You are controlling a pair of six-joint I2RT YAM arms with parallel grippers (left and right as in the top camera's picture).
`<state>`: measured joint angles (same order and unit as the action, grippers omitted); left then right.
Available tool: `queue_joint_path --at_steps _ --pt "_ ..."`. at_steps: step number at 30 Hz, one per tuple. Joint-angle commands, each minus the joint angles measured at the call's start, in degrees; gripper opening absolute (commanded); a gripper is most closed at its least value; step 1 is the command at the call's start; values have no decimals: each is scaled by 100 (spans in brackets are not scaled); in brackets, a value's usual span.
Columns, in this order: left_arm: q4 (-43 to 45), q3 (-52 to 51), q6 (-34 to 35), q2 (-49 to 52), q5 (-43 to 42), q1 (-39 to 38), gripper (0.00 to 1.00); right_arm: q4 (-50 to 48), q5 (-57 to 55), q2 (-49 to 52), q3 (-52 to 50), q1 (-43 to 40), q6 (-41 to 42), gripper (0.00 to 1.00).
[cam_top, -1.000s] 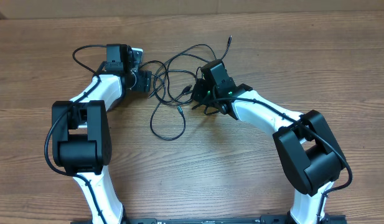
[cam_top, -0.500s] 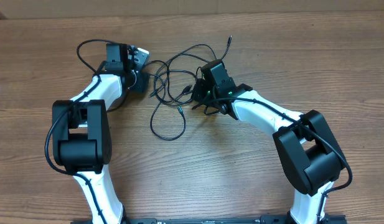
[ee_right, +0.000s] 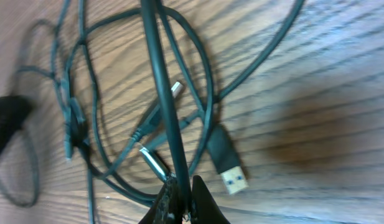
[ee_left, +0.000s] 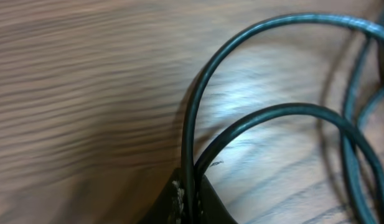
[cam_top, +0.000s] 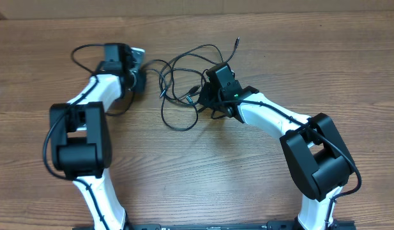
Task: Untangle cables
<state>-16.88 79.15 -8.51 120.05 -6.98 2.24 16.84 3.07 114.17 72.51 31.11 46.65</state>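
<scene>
Overhead: thin black cables (cam_top: 181, 89) sprawl in loose loops on the wood-grain table (cam_top: 248, 179), between both arms. Left wrist: left gripper (ee_left: 188, 202) pinched tight on two glossy curved strands. Right wrist: right gripper (ee_right: 179, 205) clamped shut on one smooth cord, right beside a blocky USB plug (ee_right: 228, 163).

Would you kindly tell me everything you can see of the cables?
The cables are thin, dark, rubbery-looking cords, mostly lying in overlapping loops on the wooden table. Several plug ends show, among them a USB plug lying flat. The left tool is shut on two strands at the tangle's left edge; the right tool pinches one strand on its right side.
</scene>
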Motion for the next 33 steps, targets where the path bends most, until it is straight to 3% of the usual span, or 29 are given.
queue_joint_path --at_steps 1,8,18,21,33 --pt "44 144 997 -892 168 254 4 68 -372 90 -13 -11 -13 4" --pt "-2 149 2063 -1912 734 835 4 205 -713 90 -13 -11 7 4" --pt "-11 149 3119 -2675 -367 1932 4 531 -1338 90 -13 -247 7 4" --pt "-140 149 3296 -2664 -664 2216 4 675 -1355 90 -13 -435 7 4" --pt "-535 146 3652 -2636 -531 3254 4 1300 -1198 90 -13 -1517 7 4"
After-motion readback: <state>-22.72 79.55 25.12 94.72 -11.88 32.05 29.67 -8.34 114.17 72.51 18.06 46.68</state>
